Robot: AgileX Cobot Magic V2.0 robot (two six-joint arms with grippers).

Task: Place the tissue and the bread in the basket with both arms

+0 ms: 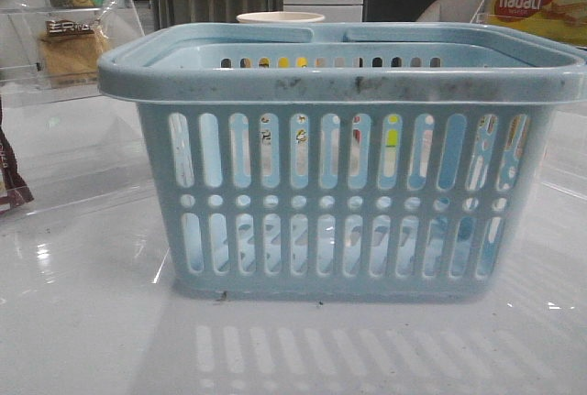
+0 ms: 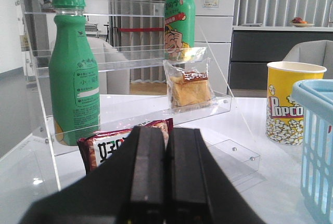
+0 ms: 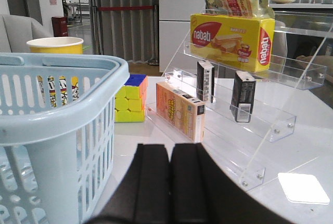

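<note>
I read this as the start: nothing of the task sits in the basket (image 1: 339, 161) that I can see, and it fills the middle of the front view. Both tools are clenched on nothing. In the left wrist view the left gripper (image 2: 165, 180) shows its two black fingers pressed flat together at the lower centre; the right gripper (image 3: 170, 182) looks the same in its own view.

The bread (image 2: 190, 84) stands in its clear bag on a middle step of a clear rack (image 2: 130, 115), centre of the left wrist view, with a green bottle (image 2: 74, 73) at the left of the frame and a dark snack packet (image 2: 112, 146) just above my fingers. My worry there is the reach: the rack's front lip is nearly invisible, and I could clip it or knock the bottle. The slack bag may also slip if I pinch only film.

I see two small black packs (image 3: 243, 95) upright on a step of the right rack, centre right of the right wrist view, under the yellow wafer box (image 3: 231, 37). I cannot tell which is the tissue, so taking the wrong one is a real risk, as is toppling its neighbour.

The basket rim is thick and tall; a low carry could catch it.
</note>
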